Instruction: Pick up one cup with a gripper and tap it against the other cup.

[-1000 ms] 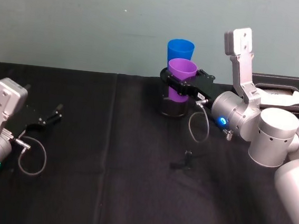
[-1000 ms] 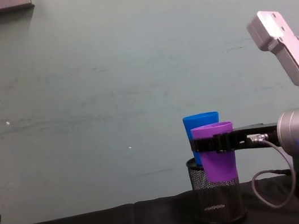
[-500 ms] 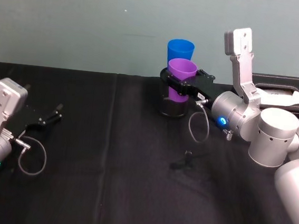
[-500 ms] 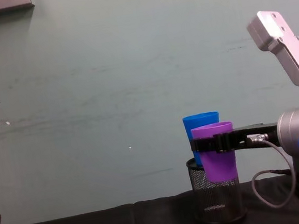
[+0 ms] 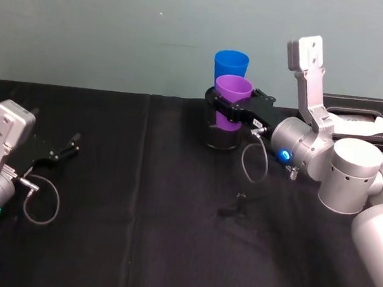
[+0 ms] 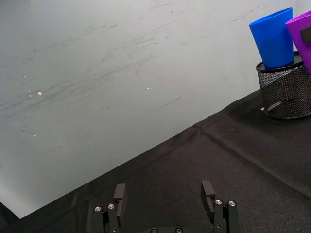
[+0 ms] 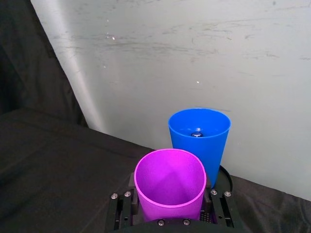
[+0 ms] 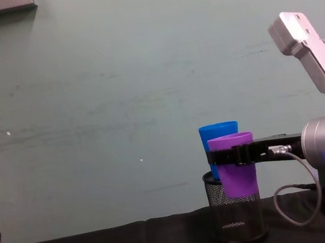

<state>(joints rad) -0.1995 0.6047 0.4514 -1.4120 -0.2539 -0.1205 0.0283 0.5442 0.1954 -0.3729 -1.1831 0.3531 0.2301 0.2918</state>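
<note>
The right gripper was closed on the purple cup, its two black fingers pinching the wall just below the rim and holding the cup upright, clear of the counter. The cup sat at the far middle of the counter, directly in front of the blue cup, which stood upright on top of the black mesh holder and rose a little higher than the purple rim. From the chest view the purple cup's lower half overlapped the holder's top. The two cups looked pressed together or very nearly so; the views were too poor to say which. The right arm reached in from the right side, its blue ring light glowing on the silver joint.

The left gripper rested low at the counter's left side, well apart from the cups, with its fingers spread wide and nothing between them.
</note>
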